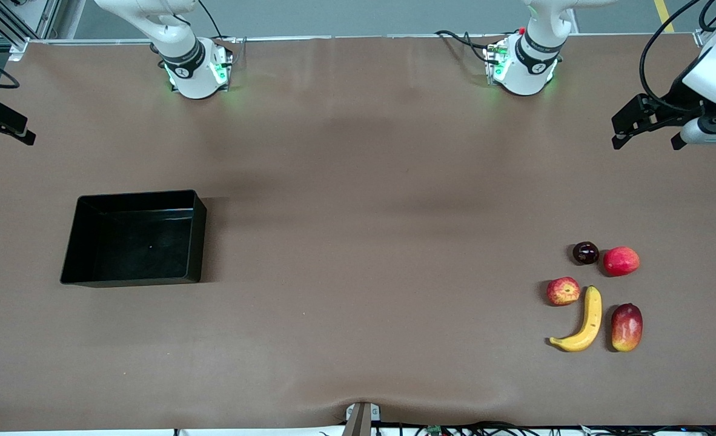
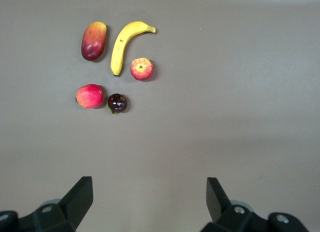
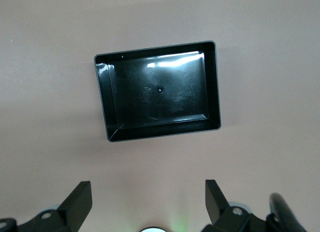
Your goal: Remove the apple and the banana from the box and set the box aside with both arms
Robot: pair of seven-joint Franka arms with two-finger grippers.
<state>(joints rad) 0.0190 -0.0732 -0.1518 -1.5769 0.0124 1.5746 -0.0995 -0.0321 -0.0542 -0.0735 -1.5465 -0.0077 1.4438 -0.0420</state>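
Observation:
The yellow banana [image 1: 582, 324] and the small red apple with yellowish streaks [image 1: 563, 291] lie side by side near the left arm's end of the table. The left wrist view shows the banana [image 2: 122, 44] and the apple [image 2: 142, 69] too. The black box [image 1: 197, 236] stands empty near the right arm's end and also shows in the right wrist view [image 3: 212, 87]. My left gripper [image 1: 646, 142] is open and empty, up over bare table, apart from the fruits. My right gripper [image 3: 148, 192] is open and empty, up over bare table, apart from the box.
A pinkish-red round fruit [image 1: 621, 261], a dark plum [image 1: 585, 252] and a red-yellow mango [image 1: 627, 327] lie in the same cluster as the banana and apple. A brown mat [image 1: 358, 242] covers the table. The arm bases [image 1: 197, 69] stand along the table edge farthest from the front camera.

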